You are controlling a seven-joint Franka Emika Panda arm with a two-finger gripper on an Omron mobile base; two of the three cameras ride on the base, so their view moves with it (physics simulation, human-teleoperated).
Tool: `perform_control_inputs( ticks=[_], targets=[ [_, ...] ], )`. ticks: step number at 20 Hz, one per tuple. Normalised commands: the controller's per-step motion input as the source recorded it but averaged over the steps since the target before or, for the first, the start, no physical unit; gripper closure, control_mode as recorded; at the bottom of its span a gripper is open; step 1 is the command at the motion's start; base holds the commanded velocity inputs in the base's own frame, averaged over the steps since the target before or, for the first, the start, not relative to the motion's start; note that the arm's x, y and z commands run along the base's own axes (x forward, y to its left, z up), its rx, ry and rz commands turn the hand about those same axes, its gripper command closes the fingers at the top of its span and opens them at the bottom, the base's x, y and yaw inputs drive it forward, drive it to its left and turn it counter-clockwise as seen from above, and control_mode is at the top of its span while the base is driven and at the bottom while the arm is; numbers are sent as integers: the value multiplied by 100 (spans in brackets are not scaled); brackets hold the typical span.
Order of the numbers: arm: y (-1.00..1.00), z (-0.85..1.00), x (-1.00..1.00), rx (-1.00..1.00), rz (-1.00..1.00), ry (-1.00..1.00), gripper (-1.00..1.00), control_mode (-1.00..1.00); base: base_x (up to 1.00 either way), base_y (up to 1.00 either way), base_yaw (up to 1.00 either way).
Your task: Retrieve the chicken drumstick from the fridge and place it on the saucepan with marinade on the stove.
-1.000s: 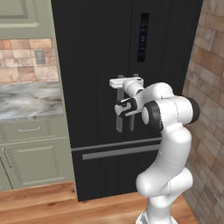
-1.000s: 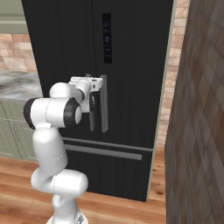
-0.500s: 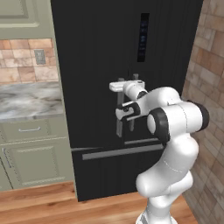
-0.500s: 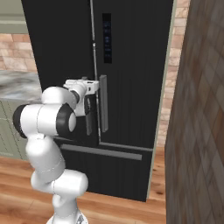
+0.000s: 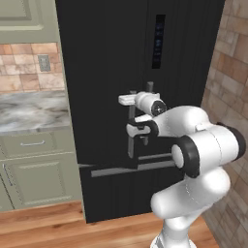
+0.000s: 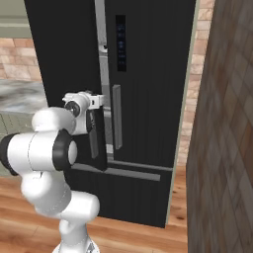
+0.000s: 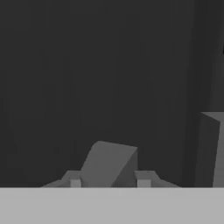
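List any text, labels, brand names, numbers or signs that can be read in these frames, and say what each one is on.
No readable text.
Fridge door panel: a narrow dark vertical strip with small bluish marks, too small and blurred to read.
Wall plate on the tiled backsplash: plain, no lettering visible.
Hand view: dark door surface and grey handle, no markings.

You are looking at a home kitchen: tall black fridge (image 5: 116,72), marble counter (image 5: 29,110) over green cabinets (image 5: 34,169) at left, tiled backsplash (image 5: 24,68), brick wall (image 6: 222,138) at right, wood floor (image 5: 58,227).
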Motion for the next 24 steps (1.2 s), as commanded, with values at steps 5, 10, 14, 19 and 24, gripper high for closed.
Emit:
perform_control_inputs(
  ticks=[5, 10, 14, 19, 24],
  targets=[
    [36, 0, -49, 0, 0, 9, 100, -100, 0, 0, 0],
    [44, -2, -51, 0, 0, 5, 100, -100, 0, 0, 0],
    [46, -9, -60, 0, 0, 5, 100, -100, 0, 0, 0],
    [63, -19, -46, -2, 0, 9, 100, -100, 0, 0, 0],
    [57, -17, -32, -1, 0, 12, 100, -100, 0, 0, 0]
  ],
)
